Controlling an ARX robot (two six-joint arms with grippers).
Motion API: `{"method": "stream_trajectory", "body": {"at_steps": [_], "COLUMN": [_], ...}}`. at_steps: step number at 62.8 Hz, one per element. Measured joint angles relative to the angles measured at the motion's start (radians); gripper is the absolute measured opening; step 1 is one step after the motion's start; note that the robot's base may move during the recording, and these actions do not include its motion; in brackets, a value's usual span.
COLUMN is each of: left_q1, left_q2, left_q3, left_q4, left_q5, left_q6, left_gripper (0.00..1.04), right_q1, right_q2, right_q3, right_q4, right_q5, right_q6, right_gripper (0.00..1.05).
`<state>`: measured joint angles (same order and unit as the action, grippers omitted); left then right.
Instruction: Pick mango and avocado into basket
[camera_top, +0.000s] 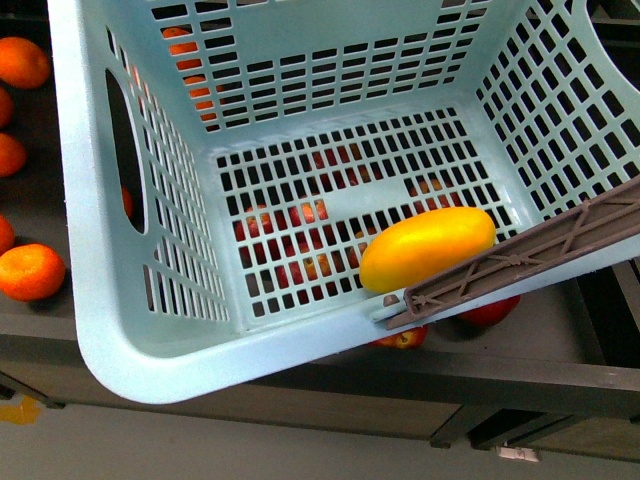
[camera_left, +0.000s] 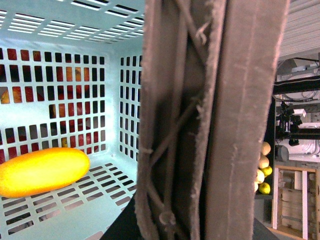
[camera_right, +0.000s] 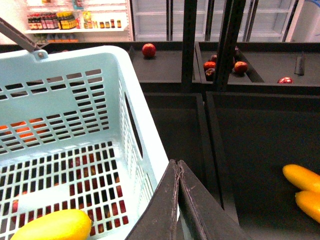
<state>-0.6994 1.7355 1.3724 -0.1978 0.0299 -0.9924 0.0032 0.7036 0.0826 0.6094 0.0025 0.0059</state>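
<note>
In the basket (camera_top: 90, 250), on its slotted floor, lies the mango (camera_top: 428, 248). It rests in the low corner, right beside the brown handle (camera_top: 540, 255). We think that is because the basket is tipped, so a round fruit would roll down to that side. The basket hangs over a shelf of fruit, and we can see red apples (camera_top: 490, 312) under it and through the holes in its floor. Off to the left sit tangerines (camera_top: 30, 272).

The handle fills the middle of the left wrist view, very close up. So we guess our left gripper is holding the basket up by it. But its jaws are hidden, and we cannot tell if they are closed.

Our right gripper (camera_right: 177, 167) is just beside the basket's outer wall. Its two fingers are pressed together with nothing between them, so that arm is free to fetch the next fruit.

We see no avocado in any view, so that half of the job is not done. Two more yellow mangoes (camera_right: 305, 187) lie near the right gripper, but we need the dark green fruit now.
</note>
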Motion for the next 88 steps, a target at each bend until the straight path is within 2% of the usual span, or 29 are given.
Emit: {"method": "stream_trajectory", "body": {"at_steps": [11, 26, 35, 43, 71, 88], "left_q1": [0.000, 0.000, 0.000, 0.000, -0.015, -0.004], "left_q2": [0.000, 0.000, 0.000, 0.000, -0.001, -0.002], "left_q3": [0.000, 0.000, 0.000, 0.000, 0.000, 0.000], "left_q4": [0.000, 0.000, 0.000, 0.000, 0.000, 0.000], "left_q5": [-0.006, -0.003, -0.003, -0.003, 0.021, -0.006], "left_q6": [0.001, 0.000, 0.001, 0.001, -0.012, -0.002], "left_gripper": [0.14, 0.14, 0.14, 0.14, 0.14, 0.14], "right_q1": [0.000, 0.000, 0.000, 0.000, -0.002, -0.002], "right_q2": [-0.089, -0.105, -0.106, -0.106, -0.111, -0.109], "right_q3": [-0.027, -0.032, -0.032, -0.032, -0.032, -0.036], "right_q4": [-0.059, -0.066, -0.066, -0.066, -0.066, -0.068], "right_q5": [0.000, 0.000, 0.000, 0.000, 0.001, 0.000], "right_q6": [-0.001, -0.002, -0.002, -0.001, -0.002, -0.002], "right_gripper": [0.03, 0.42, 0.77, 0.97, 0.96, 0.96]}}
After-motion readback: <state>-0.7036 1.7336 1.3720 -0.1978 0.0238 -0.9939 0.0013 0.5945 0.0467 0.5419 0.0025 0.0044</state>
